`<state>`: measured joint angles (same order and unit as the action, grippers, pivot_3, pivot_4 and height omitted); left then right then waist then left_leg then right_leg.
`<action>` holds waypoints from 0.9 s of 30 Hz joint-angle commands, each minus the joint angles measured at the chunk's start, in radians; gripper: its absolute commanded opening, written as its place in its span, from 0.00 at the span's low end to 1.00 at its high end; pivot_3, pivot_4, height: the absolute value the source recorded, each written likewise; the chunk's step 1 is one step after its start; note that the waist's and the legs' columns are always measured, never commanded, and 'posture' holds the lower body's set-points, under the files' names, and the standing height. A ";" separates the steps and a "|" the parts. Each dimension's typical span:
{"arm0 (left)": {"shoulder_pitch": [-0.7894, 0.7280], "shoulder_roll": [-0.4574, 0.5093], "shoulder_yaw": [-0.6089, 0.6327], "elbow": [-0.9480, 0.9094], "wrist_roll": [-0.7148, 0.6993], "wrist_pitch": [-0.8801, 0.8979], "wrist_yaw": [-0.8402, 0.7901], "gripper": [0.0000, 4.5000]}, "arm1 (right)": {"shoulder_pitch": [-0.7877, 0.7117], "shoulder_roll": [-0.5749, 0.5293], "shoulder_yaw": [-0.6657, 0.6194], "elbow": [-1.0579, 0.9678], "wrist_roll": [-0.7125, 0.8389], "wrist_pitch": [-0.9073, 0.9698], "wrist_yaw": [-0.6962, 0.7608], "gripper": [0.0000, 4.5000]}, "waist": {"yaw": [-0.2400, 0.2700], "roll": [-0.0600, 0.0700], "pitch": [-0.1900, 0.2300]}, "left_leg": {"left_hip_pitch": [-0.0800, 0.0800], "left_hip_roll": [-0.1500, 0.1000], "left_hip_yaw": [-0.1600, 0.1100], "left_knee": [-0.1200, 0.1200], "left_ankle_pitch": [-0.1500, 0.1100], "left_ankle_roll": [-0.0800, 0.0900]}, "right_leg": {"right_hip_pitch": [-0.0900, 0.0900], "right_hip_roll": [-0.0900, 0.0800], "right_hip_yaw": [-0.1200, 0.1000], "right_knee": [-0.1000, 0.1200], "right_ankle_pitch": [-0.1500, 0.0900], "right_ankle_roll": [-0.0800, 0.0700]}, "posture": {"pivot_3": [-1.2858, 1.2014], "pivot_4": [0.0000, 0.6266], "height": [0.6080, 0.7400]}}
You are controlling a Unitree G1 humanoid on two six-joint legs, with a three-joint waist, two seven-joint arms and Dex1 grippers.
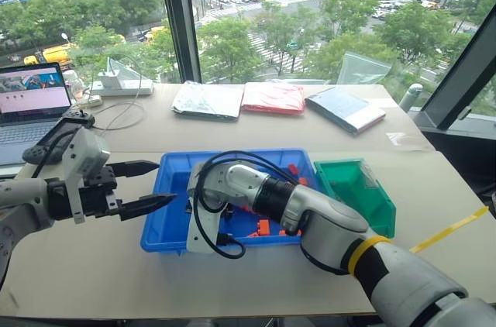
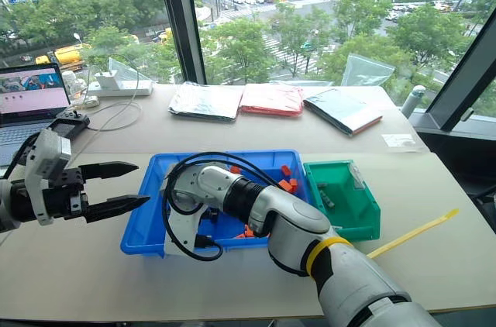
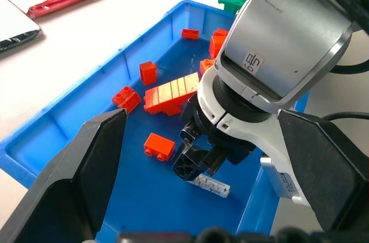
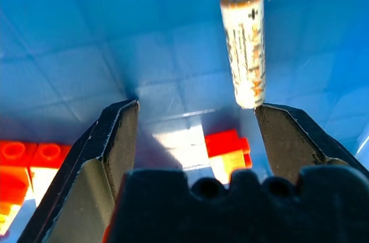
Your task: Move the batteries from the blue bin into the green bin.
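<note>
Right pincer (image 4: 196,133) points down inside the blue bin (image 1: 167,222), fingers spread wide, holding nothing. One battery (image 4: 245,47) lies on the bin floor just past its fingertips (orange bricks (image 3: 170,93) scattered nearby). Left pincer (image 1: 143,186) hovers over the counter (image 1: 93,265) beside the bin's left rim, wide too, empty. Green bin (image 1: 364,199) touches the blue bin's right side.
</note>
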<state>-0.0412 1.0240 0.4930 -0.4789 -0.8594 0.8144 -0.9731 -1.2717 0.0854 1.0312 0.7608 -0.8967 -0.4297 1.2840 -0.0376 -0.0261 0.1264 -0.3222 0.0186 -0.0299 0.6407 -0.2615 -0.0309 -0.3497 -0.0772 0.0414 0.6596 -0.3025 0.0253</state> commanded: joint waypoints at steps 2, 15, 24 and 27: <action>-0.005 0.003 0.033 -0.027 -0.016 -0.004 0.014 1.00 | 0.141 -0.015 0.087 0.178 -0.051 -0.037 -0.084 0.54 | -0.004 0.000 -0.010 | 0.003 0.000 0.000 -0.001 -0.001 0.000 | 0.001 0.000 0.000 0.001 -0.002 -0.001 | 0.52 0.24 1.00; -0.023 0.009 0.011 -0.009 -0.013 -0.010 0.014 1.00 | 0.083 0.063 -0.008 0.365 -0.038 -0.041 -0.302 0.01 | -0.019 0.006 -0.021 | 0.039 -0.002 -0.018 -0.017 -0.007 -0.008 | 0.032 0.004 0.005 0.001 -0.029 -0.008 | 0.52 0.24 1.00; -0.055 0.006 -0.025 0.020 -0.002 -0.018 0.004 1.00 | 0.036 0.005 -0.321 0.145 0.335 0.018 0.039 0.01 | -0.028 0.002 -0.010 | 0.009 -0.002 -0.027 -0.015 -0.008 -0.009 | 0.006 0.009 0.002 0.006 -0.022 -0.014 | 0.52 0.24 1.00; -0.068 0.005 -0.042 0.028 0.000 -0.021 0.003 1.00 | 0.026 -0.100 -0.490 -0.081 0.519 0.233 0.189 0.01 | -0.031 -0.002 0.002 | -0.020 -0.002 -0.028 -0.009 -0.008 -0.010 | -0.023 0.009 0.003 0.015 -0.019 -0.014 | 0.52 0.24 1.00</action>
<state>-0.0990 1.0232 0.4445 -0.4529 -0.8650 0.8114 -0.9652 -1.2240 0.0381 0.6569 0.8161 -0.5009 -0.3331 1.3799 -0.0688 -0.0284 0.1286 -0.3582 0.0165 -0.0586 0.6388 -0.2691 -0.0415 -0.3868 -0.0690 0.0437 0.6818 -0.3213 0.0117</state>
